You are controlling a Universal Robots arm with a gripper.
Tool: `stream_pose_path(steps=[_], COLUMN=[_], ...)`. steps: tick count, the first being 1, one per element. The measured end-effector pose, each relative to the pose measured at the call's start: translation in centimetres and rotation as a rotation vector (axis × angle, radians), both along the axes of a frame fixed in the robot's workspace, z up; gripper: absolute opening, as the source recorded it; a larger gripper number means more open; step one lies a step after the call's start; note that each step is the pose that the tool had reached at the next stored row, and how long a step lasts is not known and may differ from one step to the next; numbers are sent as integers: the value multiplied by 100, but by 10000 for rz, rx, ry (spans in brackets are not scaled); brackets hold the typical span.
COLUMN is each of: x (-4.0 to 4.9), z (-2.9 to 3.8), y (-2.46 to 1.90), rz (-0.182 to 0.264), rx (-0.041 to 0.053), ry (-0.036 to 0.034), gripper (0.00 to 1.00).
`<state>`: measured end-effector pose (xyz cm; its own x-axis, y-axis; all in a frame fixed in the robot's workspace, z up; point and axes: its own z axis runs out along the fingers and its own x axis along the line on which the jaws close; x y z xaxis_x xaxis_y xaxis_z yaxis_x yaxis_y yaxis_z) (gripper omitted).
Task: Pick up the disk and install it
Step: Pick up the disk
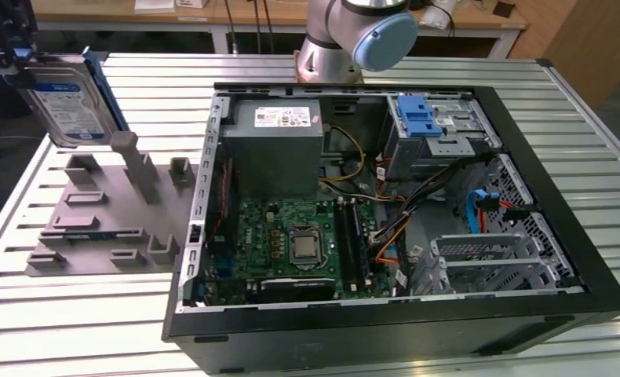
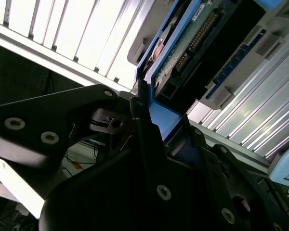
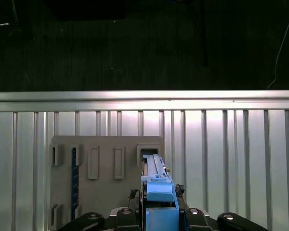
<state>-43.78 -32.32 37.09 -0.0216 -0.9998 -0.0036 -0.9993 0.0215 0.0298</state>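
The disk (image 1: 71, 104), silver-grey with a blue-and-white label and blue side rails, hangs upright at the exterior view's far left, just above the grey fixture plate (image 1: 100, 228). My gripper (image 1: 19, 64) is shut on its upper edge. In the first wrist view the disk (image 3: 156, 185) appears edge-on between my black fingers (image 3: 127, 214), over an empty slot of the fixture plate (image 3: 106, 192). The second wrist view looks at the disk's circuit-board side (image 2: 192, 43), with its blue rail (image 2: 161, 115) clamped in the gripper (image 2: 151, 127).
An open computer case (image 1: 519, 204) lies on the slatted metal table (image 1: 69, 322), to the exterior view's right of the fixture. Inside are a grey metal cage with a blue latch (image 1: 420, 118), a grey box (image 1: 279, 145), a green motherboard (image 1: 300, 243) and loose cables. The arm's base (image 1: 347, 35) stands behind the case.
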Motion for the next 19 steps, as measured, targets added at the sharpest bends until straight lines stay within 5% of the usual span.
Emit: stream_pose_path(steps=[19], x=[0], z=[96], y=[2], rz=[0], rx=[0], ry=[1], gripper=[36])
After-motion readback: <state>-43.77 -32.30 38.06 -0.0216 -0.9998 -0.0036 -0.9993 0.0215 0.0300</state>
